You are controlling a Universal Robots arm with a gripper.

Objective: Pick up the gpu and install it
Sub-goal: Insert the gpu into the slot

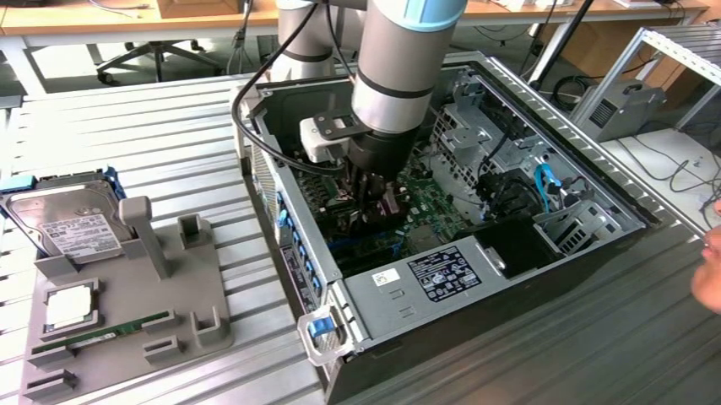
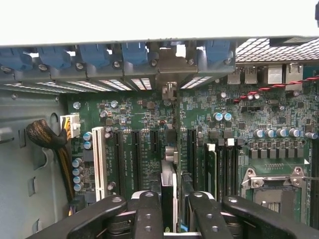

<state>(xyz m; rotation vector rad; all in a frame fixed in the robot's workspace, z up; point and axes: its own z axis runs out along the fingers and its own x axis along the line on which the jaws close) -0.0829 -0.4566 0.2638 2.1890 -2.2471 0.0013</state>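
My gripper (image 2: 174, 219) reaches down into the open computer case (image 1: 372, 291), over the motherboard (image 2: 129, 114). It is shut on the gpu (image 2: 168, 184), which I see edge-on as a thin dark card standing between the two black fingers (image 2: 148, 214). The card runs along the expansion slots toward the rear wall, and its silver end bracket (image 2: 169, 67) sits at the slot openings there. I cannot tell whether its lower edge is in a slot. In the exterior view the gripper (image 1: 363, 194) is low inside the case and the arm hides most of the card.
Blue slot clips (image 2: 94, 55) line the case's rear wall. A white slot (image 2: 98, 159) and braided cables (image 2: 47, 137) lie to one side, the CPU socket (image 2: 271, 181) to the other. Outside, a grey fixture (image 1: 169, 287) holds a hard drive (image 1: 67, 224) and RAM stick (image 1: 101, 335). A hand (image 1: 710, 270) shows at the exterior view's right edge.
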